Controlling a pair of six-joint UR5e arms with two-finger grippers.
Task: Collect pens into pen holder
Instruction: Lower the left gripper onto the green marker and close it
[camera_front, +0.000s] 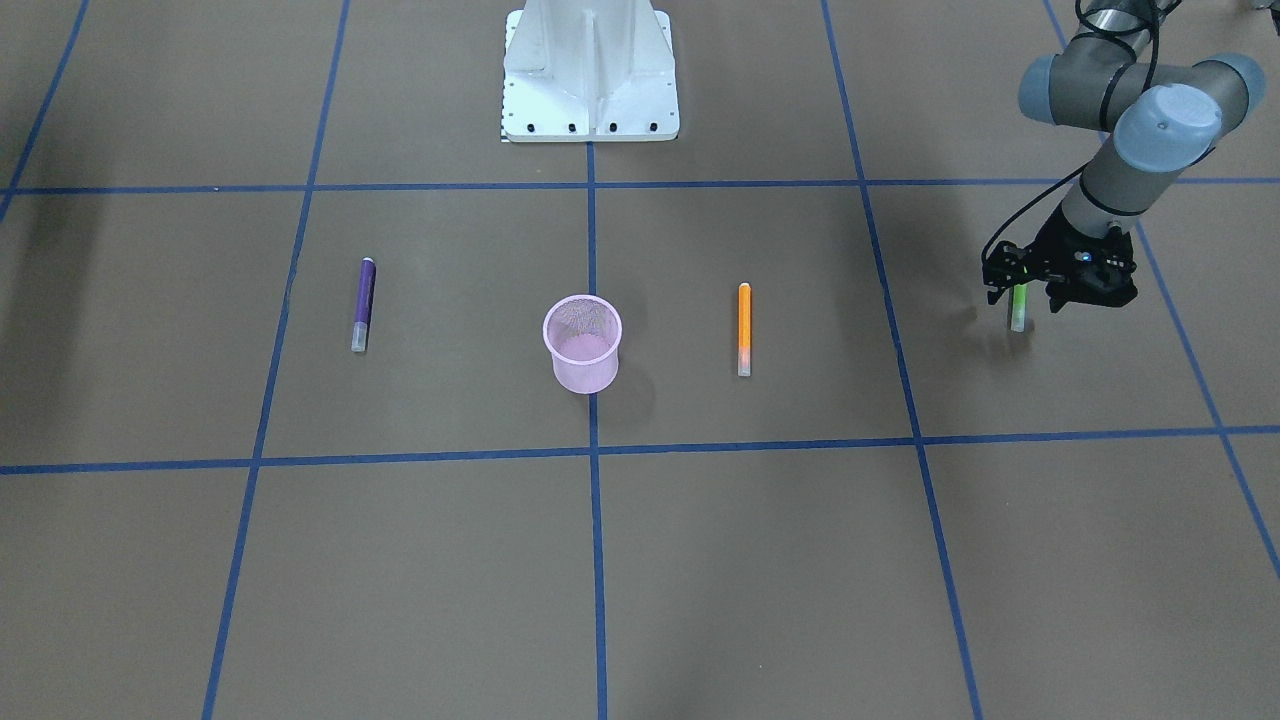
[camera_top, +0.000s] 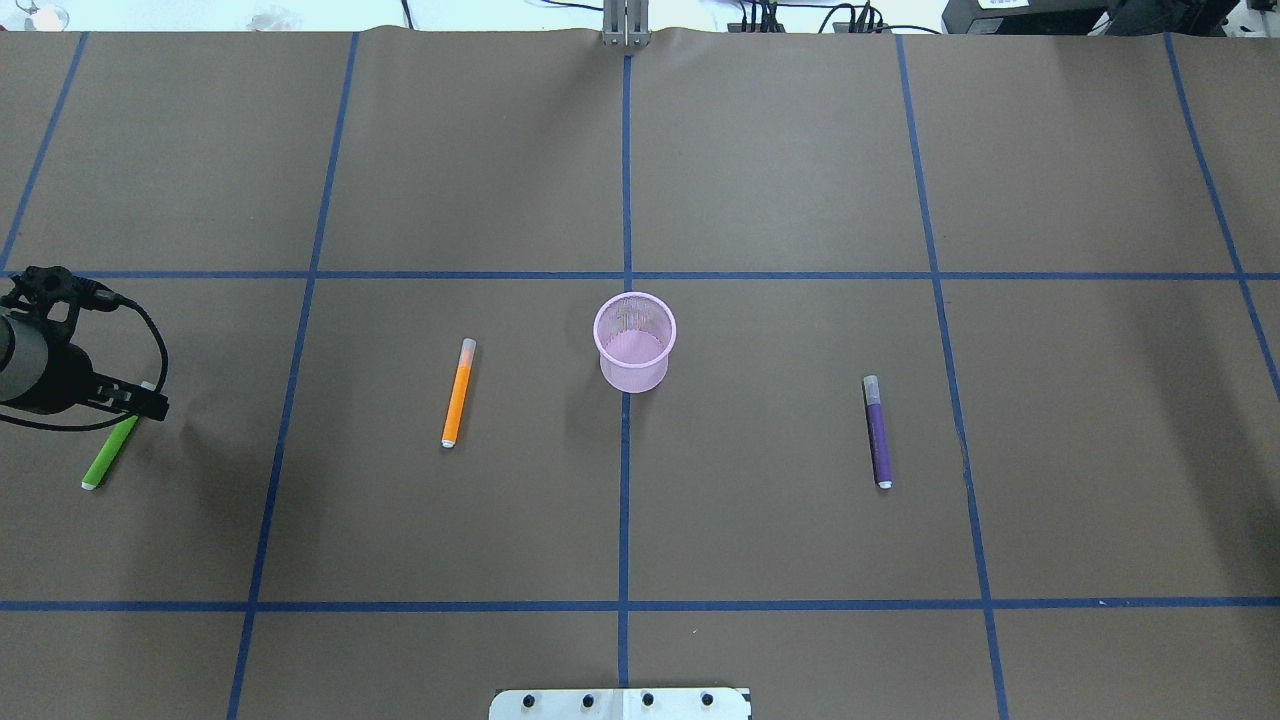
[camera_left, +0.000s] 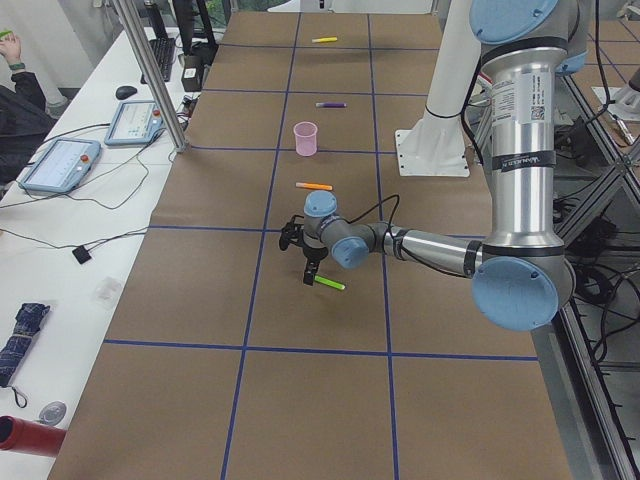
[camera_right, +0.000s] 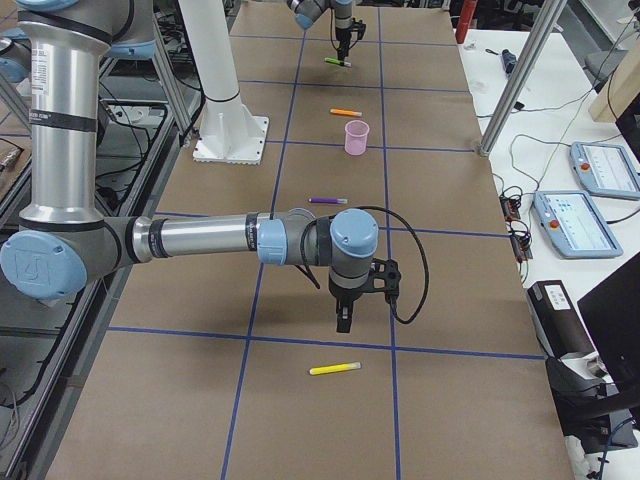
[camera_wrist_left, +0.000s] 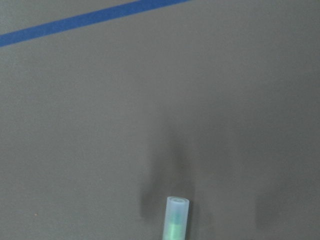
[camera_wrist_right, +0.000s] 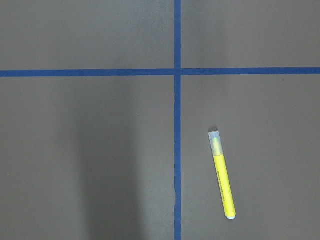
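Standing upright on the brown paper surface (camera_front: 400, 560), front-facing view: small round pink wire-mesh pen holder (camera_front: 582, 345), set on a blue tape line (camera_front: 596, 520). Slim purple pen (camera_front: 363, 303) lies flat well to the holder's robot-right. Slim orange pen (camera_front: 744, 328) lies flat to its robot-left. Bright green pen (camera_front: 1018, 310) lies farther left, beneath the left gripper (camera_front: 1028, 297); that gripper is spread wide.

Overhead view: green pen slanted, cap end hidden under the gripper.

Left side view: green pen flat on the surface.

Right side view: right gripper (camera_right: 343, 322) points down, near a slim yellow pen (camera_right: 335, 369); its jaws are wide open.

Left wrist view: green pen's pale cap at the bottom edge.

Right wrist view: yellow pen beside a tape crossing.
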